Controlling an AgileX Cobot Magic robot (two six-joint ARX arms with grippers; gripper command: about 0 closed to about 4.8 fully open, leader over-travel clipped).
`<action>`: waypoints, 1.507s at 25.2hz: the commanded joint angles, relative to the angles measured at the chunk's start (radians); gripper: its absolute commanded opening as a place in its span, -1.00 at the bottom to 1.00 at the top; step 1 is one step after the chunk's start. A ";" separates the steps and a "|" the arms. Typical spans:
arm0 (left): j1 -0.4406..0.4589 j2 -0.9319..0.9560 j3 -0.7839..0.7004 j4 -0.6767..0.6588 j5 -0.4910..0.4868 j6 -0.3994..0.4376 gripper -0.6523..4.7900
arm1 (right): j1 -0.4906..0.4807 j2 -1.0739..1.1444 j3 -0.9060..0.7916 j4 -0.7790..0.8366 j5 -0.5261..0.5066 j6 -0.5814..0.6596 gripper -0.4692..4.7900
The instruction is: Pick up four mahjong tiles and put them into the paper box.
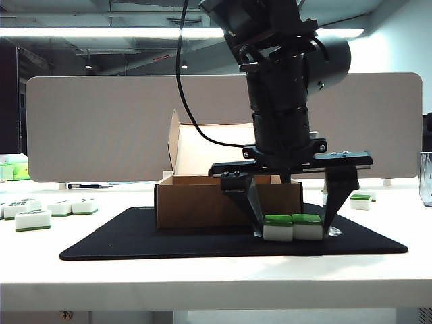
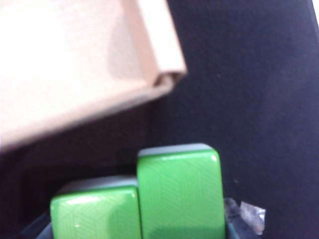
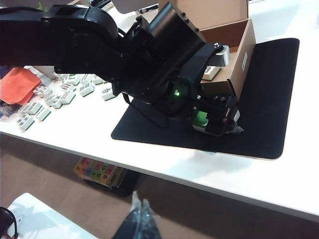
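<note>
Two tiles (image 1: 292, 227) sit side by side on the mat (image 1: 135, 236), between the left gripper's (image 1: 294, 226) wide-spread jaws.
Exterior: box (image 1: 196, 201) stands open just behind them. Left wrist: both green backs fill the foreground, box corner near. Right wrist: left arm (image 3: 99, 40) bends over the mat; the right gripper is shut and empty.

The left tool (image 1: 295, 233) stands low on the black mat (image 1: 135, 239), its open fingers around two tiles (image 1: 293, 227). The paper box (image 1: 196, 199) stands just behind and blocks that way. The mat is free in front and on the left side.
</note>
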 commanded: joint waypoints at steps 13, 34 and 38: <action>0.002 -0.082 0.004 0.008 0.064 0.118 0.01 | 0.000 -0.001 0.003 0.013 -0.002 -0.003 -0.82; 0.274 -0.190 0.001 0.019 0.032 0.275 0.01 | 0.000 -0.001 0.003 -0.017 -0.001 -0.003 -0.82; 0.285 -0.144 0.001 -0.012 0.043 0.361 0.01 | 0.000 -0.001 0.003 -0.017 0.002 -0.003 -0.82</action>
